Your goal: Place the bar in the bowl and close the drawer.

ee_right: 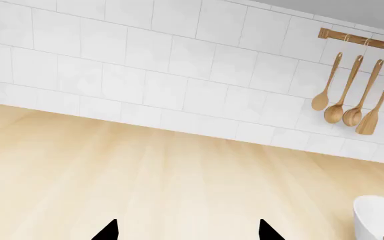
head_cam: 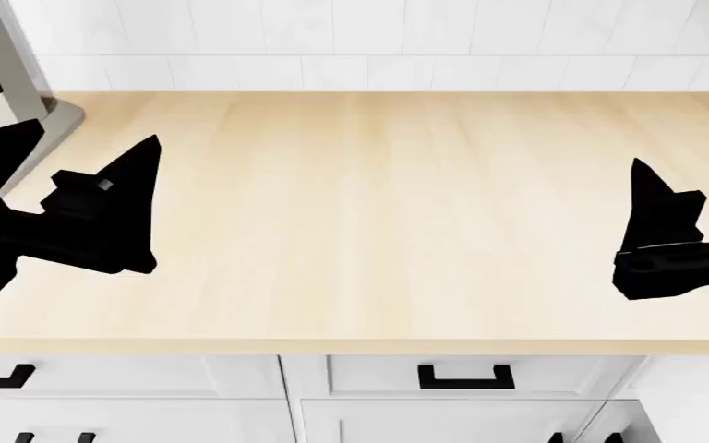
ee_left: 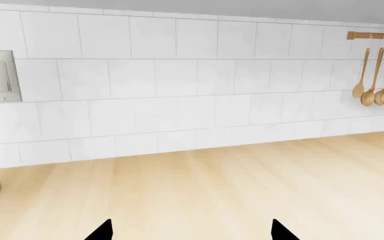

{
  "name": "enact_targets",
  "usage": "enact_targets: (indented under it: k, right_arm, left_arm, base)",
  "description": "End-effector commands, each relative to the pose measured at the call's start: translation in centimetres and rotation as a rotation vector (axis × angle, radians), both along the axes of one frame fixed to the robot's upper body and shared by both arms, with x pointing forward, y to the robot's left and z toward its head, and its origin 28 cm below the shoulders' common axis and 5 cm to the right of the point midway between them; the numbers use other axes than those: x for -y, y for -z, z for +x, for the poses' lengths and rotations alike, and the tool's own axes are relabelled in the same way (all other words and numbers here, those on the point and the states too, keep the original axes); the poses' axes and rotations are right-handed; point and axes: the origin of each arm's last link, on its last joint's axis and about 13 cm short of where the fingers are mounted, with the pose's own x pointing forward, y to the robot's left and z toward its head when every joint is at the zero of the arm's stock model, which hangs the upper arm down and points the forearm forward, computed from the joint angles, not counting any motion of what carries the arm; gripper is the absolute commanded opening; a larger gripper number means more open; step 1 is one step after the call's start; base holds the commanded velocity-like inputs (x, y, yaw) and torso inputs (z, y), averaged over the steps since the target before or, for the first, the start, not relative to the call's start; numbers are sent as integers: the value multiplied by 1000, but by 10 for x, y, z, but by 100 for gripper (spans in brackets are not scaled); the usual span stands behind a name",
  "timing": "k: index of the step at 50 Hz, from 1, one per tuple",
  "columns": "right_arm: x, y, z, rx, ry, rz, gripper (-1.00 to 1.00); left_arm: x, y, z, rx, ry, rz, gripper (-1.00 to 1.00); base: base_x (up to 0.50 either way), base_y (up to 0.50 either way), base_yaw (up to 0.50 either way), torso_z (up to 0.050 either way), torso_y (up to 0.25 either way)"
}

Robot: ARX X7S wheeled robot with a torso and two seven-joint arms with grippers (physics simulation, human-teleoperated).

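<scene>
The big wooden counter (head_cam: 379,212) fills the head view. The left claw (ee_left: 190,231) and right claw (ee_right: 186,231) both hover above it, held wide with nothing between their tips. The white bowl (ee_right: 381,219) sits at the right wrist view's edge. The bar cannot be seen.

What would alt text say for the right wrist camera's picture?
A bare light-wood countertop runs to a white tiled wall, with two black fingertips poking into view. Wooden spoons hang from a rail, and a white bowl's rim shows at one corner.
</scene>
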Motion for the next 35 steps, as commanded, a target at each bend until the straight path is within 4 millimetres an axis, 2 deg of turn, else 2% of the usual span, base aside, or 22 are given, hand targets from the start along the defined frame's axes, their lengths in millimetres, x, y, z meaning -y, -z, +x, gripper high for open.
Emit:
enact_targets:
  k: [1, 4, 35]
  right_arm:
    - [1, 4, 5, -6, 42, -17, 100]
    - [1, 5, 5, 1, 52, -29, 100]
    - [2, 5, 1, 19, 65, -35, 100]
  left_arm:
    - [0, 1, 2, -3, -11, 8, 100]
    - [0, 2, 2, -4, -13, 8, 100]
    - [1, 0, 2, -1, -7, 10, 100]
  base:
    - [0, 0, 0, 0, 0]
    - [0, 0, -159, 0, 0]
    - [0, 0, -500, 0, 0]
